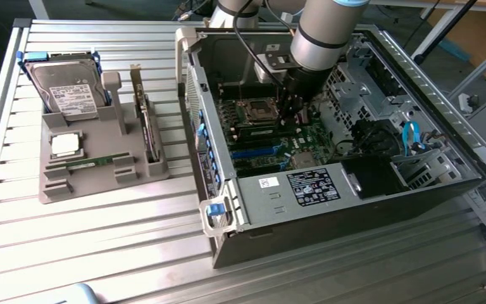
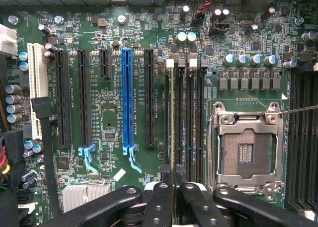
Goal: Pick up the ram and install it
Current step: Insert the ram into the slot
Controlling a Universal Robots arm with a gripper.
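The ram appears edge-on as a thin yellowish-green line running along the memory slot closest to the black and blue expansion slots. My gripper is shut on its end, one black finger on each side of it. In the exterior view the gripper reaches down into the open computer case, over the motherboard beside the processor socket. Whether the ram is seated in the slot or just above it I cannot tell.
Three more memory slots and the open processor socket lie beside the ram. On the exterior view's left, a grey tray holds a hard drive, an upright expansion card, a square silver chip and a green stick.
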